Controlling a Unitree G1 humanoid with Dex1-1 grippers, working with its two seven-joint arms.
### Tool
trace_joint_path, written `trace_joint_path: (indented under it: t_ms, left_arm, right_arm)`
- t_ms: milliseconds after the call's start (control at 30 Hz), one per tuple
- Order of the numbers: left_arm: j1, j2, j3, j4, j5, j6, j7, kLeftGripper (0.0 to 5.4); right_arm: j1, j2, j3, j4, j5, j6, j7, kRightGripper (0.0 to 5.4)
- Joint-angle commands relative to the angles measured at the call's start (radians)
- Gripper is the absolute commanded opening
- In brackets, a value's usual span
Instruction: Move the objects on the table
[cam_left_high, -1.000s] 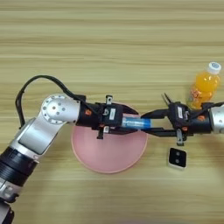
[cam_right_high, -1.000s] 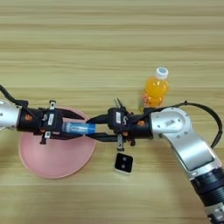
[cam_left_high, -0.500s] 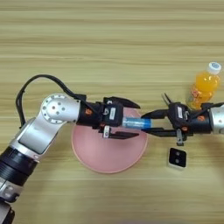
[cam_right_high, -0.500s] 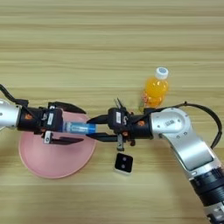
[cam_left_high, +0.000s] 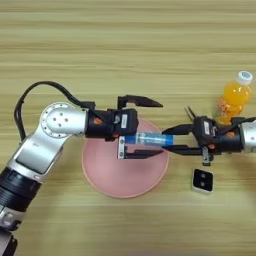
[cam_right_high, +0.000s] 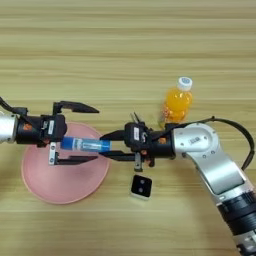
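A slim blue-and-white tube (cam_left_high: 149, 139) lies level above the large round pink plate (cam_left_high: 107, 176), its right end clamped between the two black fingers of the right pincer (cam_left_high: 172, 140), which reaches in from the right edge. The left pincer (cam_left_high: 150, 128) stands wide open around the tube's left end, one finger (cam_left_high: 141, 101) above and beyond it, the other (cam_left_high: 145, 154) just beneath; whether the lower one touches the tube cannot be told. The tube's body is glossy blue, with a paler stretch toward its left tip.

The plate is smooth, matte and circular with a shallow rim; it sits left of centre on the surface (cam_left_high: 125, 45), a wide light-brown wooden top with horizontal grain stripes. A small black square block (cam_left_high: 202, 181) with a white face mark rests flat just right of the plate's rim, below the right pincer and apart from it. A small orange-drink bottle (cam_right_high: 176, 106) with a white cap stands upright beyond the right arm, near that arm's wrist.

The far half of the surface lies open, as does the near strip below the plate and block. The left arm's silver shell and black cable fill the near left corner.
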Motion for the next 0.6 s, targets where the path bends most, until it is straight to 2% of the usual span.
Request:
trace_joint_path:
  t_ms: [33,167,300,400,433,533,600]
  left_arm:
    - [-0.002,-0.048,0.082,-0.018,-0.073,0.022,0.075,5.4]
    - [0.005,-0.102,0.142,-0.002,-0.112,0.041,0.173,5.4]
    - [0.021,-0.165,0.202,0.02,-0.123,0.047,0.298,5.4]
    - [0.037,-0.197,0.227,0.021,-0.13,0.047,0.358,5.4]
    - [0.039,-0.212,0.243,0.031,-0.131,0.041,0.386,5.4]
    - [0.034,-0.256,0.304,0.107,-0.083,-0.012,0.514,5.4]
    - [0.035,-0.285,0.335,0.17,0.001,-0.095,0.64,5.4]
  right_arm:
    - [0.023,0.003,-0.046,-0.009,0.034,0.005,-0.023,1.4]
    - [0.057,0.008,-0.083,-0.018,0.061,0.01,-0.05,1.4]
    - [0.091,0.017,-0.115,-0.016,0.071,0.014,-0.092,1.4]
    - [0.108,0.025,-0.13,-0.013,0.074,0.019,-0.116,1.4]
    - [0.113,0.027,-0.132,-0.004,0.06,0.011,-0.13,1.4]
    - [0.131,0.041,-0.139,0.019,0.035,0.012,-0.173,1.4]
    - [0.146,0.044,-0.134,0.028,0.008,0.024,-0.21,1.4]
